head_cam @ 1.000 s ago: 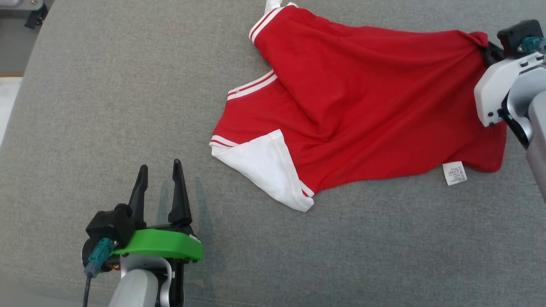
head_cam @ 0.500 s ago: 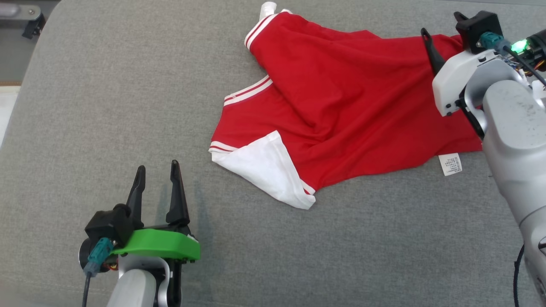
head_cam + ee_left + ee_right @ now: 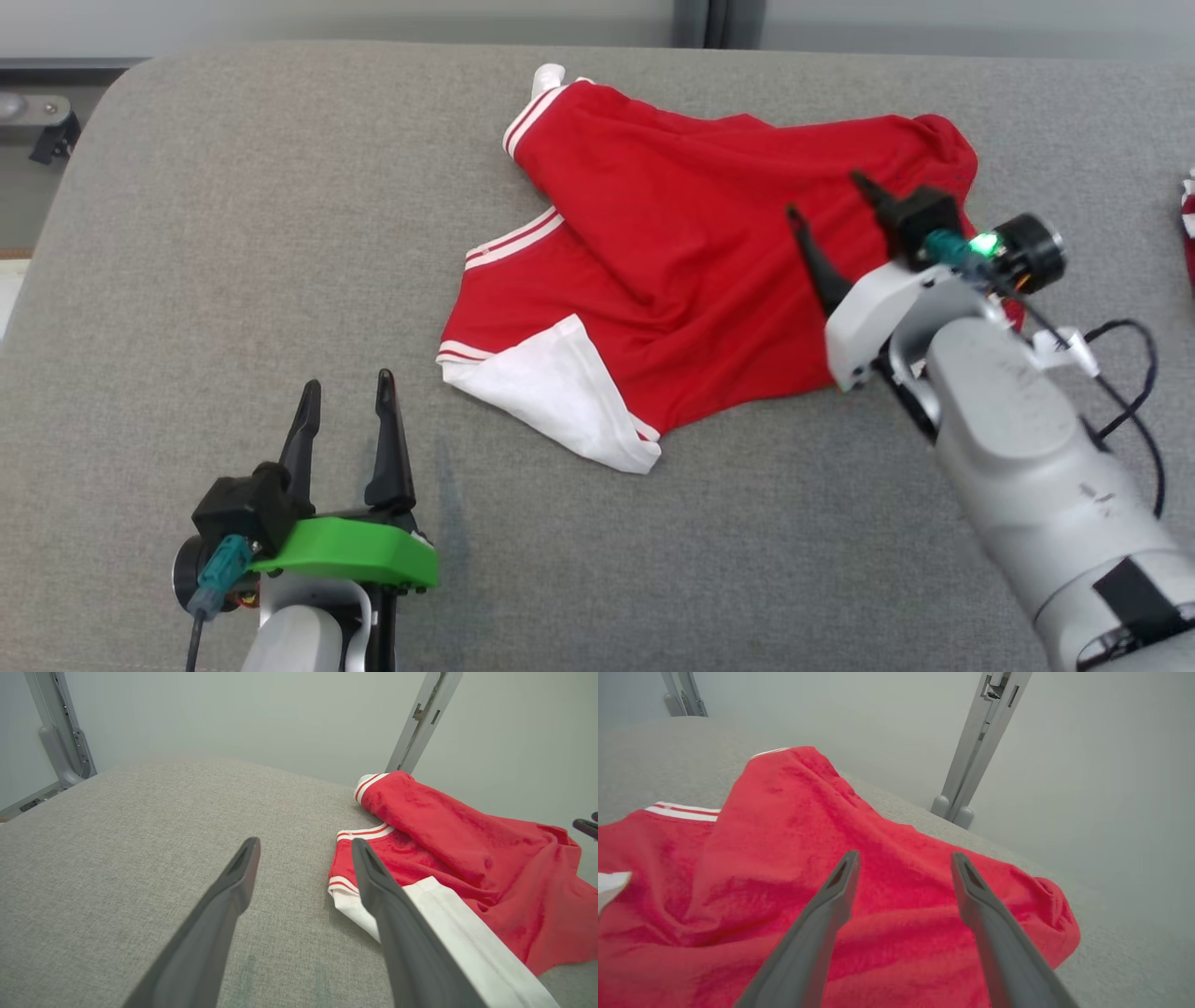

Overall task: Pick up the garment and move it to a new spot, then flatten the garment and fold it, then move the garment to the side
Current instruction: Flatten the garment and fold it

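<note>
The garment (image 3: 691,271) is a red short-sleeved shirt lying crumpled on the grey fabric-covered worktop (image 3: 233,233), in the middle towards the far edge. Its body is not flat: long soft ridges and folds run across the red cloth, and the far right end is bunched into a rounded lump. One sleeve (image 3: 551,392) is white and lies spread at the near left corner of the shirt, with a thin red-and-white striped edge where it meets the red. A second striped band (image 3: 513,243) crosses the left side further back, and a third (image 3: 527,117) trims the far left corner, where a small bit of white sticks out.

The right gripper (image 3: 826,201) is over the right part of the shirt with its two dark fingers spread wide and nothing between them; red cloth shows in the gap. Whether the tips touch the cloth cannot be told.

The left gripper (image 3: 347,383) is over bare worktop, near and to the left of the white sleeve, apart from it. Its fingers are also spread wide and hold nothing.
</note>
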